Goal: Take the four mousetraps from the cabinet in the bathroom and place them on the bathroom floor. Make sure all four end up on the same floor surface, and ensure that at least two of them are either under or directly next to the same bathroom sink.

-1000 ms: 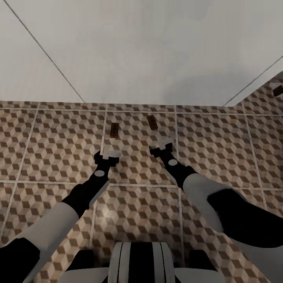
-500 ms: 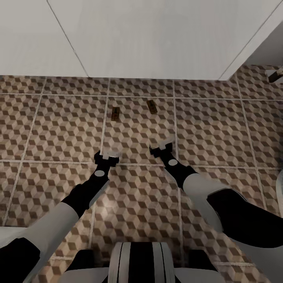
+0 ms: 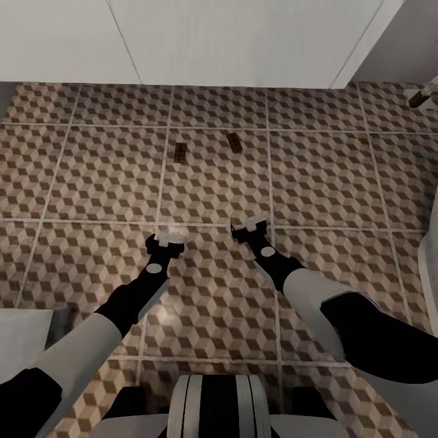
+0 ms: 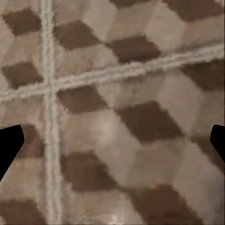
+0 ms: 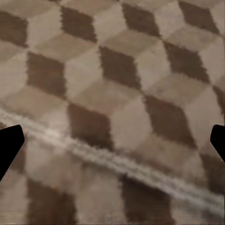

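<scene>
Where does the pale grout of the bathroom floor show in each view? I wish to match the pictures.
Head view: the grout runs close to the left gripper and right gripper.
Left wrist view: two lines cross.
Right wrist view: one slanted line.
Shared landmark: the cube pattern.

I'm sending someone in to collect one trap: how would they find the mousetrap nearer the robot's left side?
Start at the white vanity along the far edge of the cube-patterned bathroom floor; two small brown boards lie on the tiles in front of it. The left mousetrap lies by a pale grout line, ahead of the left pincer. Unlike the right mousetrap, which lies further from that line, it sits slightly nearer the robot.
</scene>
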